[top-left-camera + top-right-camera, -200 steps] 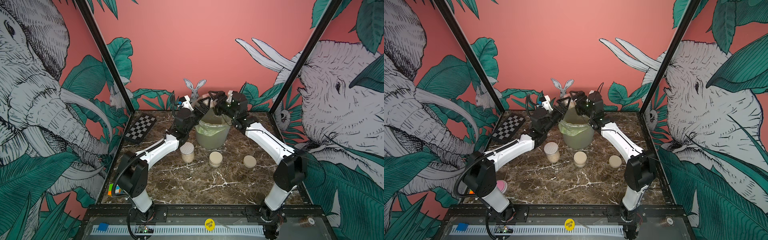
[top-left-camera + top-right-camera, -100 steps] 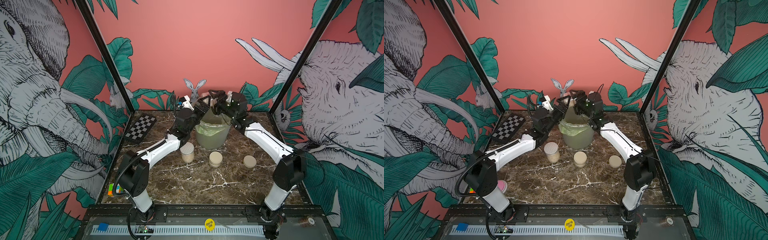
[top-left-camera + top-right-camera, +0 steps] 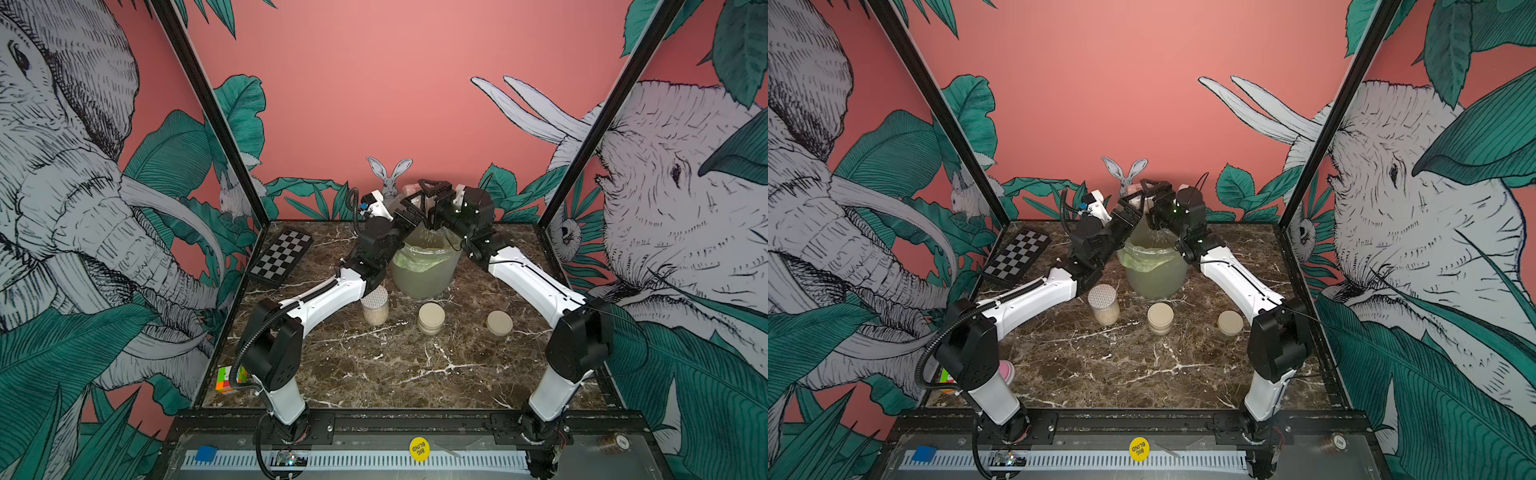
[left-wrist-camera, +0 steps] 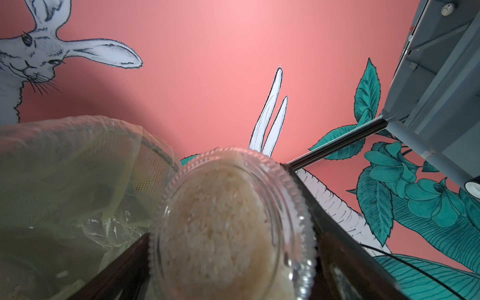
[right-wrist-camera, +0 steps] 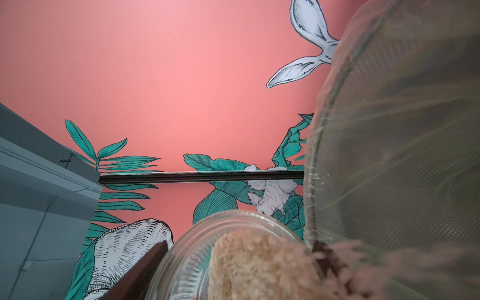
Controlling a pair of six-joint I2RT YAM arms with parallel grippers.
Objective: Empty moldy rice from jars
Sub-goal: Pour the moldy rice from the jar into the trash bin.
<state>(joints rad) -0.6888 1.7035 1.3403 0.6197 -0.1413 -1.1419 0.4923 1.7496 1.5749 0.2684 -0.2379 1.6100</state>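
Both arms reach over the bin (image 3: 426,270), which is lined with a green-tinted bag. My left gripper (image 4: 220,207) is open by an open clear jar (image 4: 298,207) packed with moldy rice (image 4: 223,228); in a top view it is at the bin's left rim (image 3: 409,205). My right gripper (image 5: 240,242) is shut on that jar (image 5: 187,259), tipped toward the bin (image 5: 389,155). Its rice (image 5: 259,267) spills out, blurred. Grains fall (image 3: 430,237) from the right gripper (image 3: 432,203) into the bin.
On the marble table (image 3: 374,374) in front of the bin stand a taller jar with a white dotted lid (image 3: 375,309) and two squat beige-topped round pieces (image 3: 431,318) (image 3: 499,323). A checkerboard (image 3: 280,257) lies at the back left, a colour cube (image 3: 226,379) at the front left.
Almost nothing differs: both arms stay over the bin with the jar held in my right gripper.
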